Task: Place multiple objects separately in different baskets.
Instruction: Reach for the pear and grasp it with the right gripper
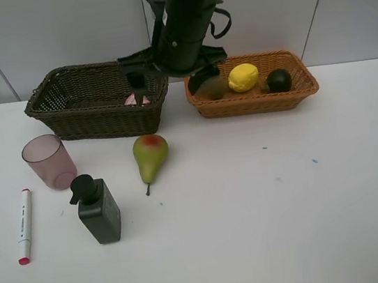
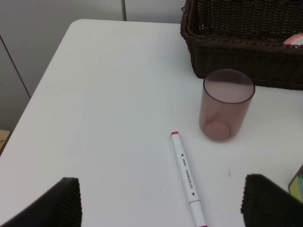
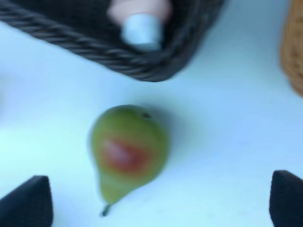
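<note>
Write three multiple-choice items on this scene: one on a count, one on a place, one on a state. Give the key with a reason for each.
1. How many fruits lie in the orange basket? A one; B two; C three.
2. Where is the pear? A in that basket; B on the table; C held up in the air.
3. How does the mauve cup stand? A upright, mouth up; B on its side; C upside down.

Key:
1 C: a kiwi, a lemon and a dark green fruit lie in it.
2 B: it rests on the white top, outside the basket.
3 A: its open rim faces up.
</note>
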